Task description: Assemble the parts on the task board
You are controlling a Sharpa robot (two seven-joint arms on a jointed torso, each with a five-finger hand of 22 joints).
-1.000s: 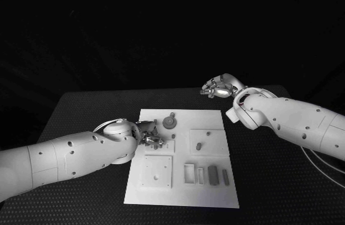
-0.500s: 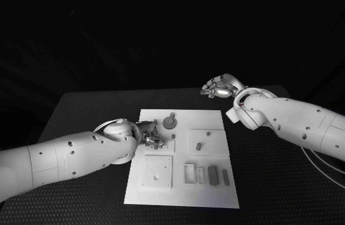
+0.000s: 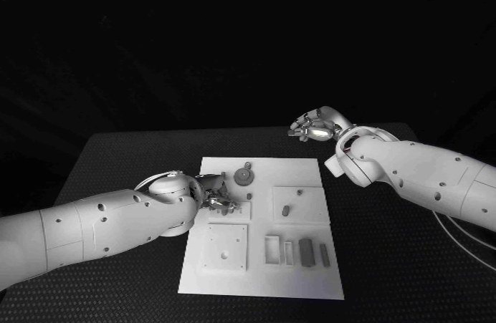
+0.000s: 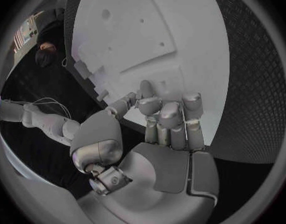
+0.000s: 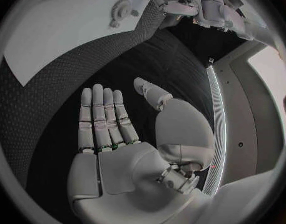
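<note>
White task board's left edge partly hidden under left hand (image 3: 215, 196); fingers curled, grasp unclear. Right hand (image 5: 118, 134) fingers straight, together. Nothing moved.

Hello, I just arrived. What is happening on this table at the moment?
A two-armed robot is assembling small parts on a white task board lying on a black table. Its left hand is down over the board's left side, fingers curled near a small square block; whether it holds a part cannot be told. The right hand is raised beyond the board's far right corner, flat and holding nothing. A round geared part and several grey bars lie on the board.
</note>
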